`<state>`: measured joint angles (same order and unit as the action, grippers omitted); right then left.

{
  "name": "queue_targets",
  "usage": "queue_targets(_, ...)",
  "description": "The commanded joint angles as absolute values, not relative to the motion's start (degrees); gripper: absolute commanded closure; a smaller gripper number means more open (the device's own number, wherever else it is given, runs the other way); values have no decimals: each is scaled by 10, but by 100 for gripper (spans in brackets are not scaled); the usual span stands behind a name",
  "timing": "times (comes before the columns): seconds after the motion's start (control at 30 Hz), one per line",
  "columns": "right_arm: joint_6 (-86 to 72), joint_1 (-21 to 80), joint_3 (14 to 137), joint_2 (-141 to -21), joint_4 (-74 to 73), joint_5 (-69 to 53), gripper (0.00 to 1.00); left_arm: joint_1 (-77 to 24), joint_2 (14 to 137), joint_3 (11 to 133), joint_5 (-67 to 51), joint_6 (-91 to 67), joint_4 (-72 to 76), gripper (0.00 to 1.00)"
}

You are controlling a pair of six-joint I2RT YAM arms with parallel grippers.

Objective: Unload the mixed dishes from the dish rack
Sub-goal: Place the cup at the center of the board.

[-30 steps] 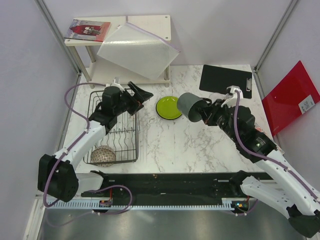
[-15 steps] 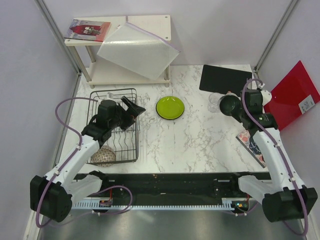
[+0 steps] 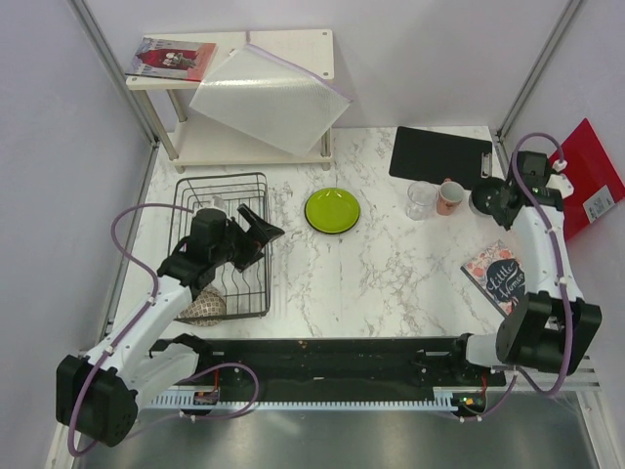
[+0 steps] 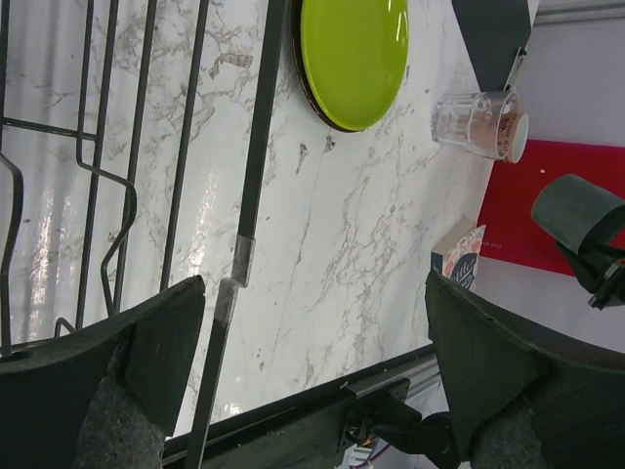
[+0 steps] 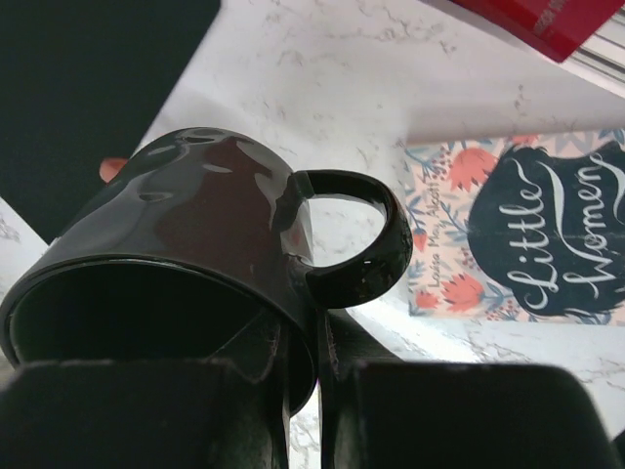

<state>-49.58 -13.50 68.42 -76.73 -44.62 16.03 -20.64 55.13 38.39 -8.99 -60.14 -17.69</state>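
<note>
In the near left corner of the black wire rack [image 3: 223,177] sits a brown speckled bowl [image 3: 205,307], perhaps upside down, though the arm hides part of it. The left gripper [image 3: 256,227] hangs over the rack's right rim, fingers spread wide around nothing. Farther back on the table [image 3: 391,283] lie a lime-green plate [image 3: 332,210], a clear glass [image 3: 422,199] and, just beside it, a pink cup [image 3: 449,197], and at the far right the right gripper [image 5: 298,362] pinches the wall of a glossy dark mug [image 5: 195,234] beside its loop handle, holding it tipped.
</note>
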Motion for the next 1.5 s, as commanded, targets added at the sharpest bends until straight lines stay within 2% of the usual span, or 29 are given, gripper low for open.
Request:
queue_targets(0.0,-515,-142,774,-822,-421,184,100,-207,555,384,-114,-603,-180,1)
queue_targets(0.13,-498,-151,847,-890,-453,200,100,-207,556,381,-114,-596,-186,1)
queue_targets(0.47,-491,-175,932,-1000,-487,180,100,-207,566,375,-108,-583,-210,1)
queue_targets(0.7,-482,-185,906,-1053,-463,136,100,-207,581,372,-116,-577,-212,1)
queue_targets(1.17,-458,-185,859,-1102,-417,125,100,-207,596,374,-102,-577,-215,1)
queue_targets(1.3,-453,-185,858,-1108,-410,114,90,-207,601,374,-105,-577,-216,1)
queue_targets(1.47,-449,-185,857,-1105,-407,105,69,-207,601,374,-104,-576,-217,1)
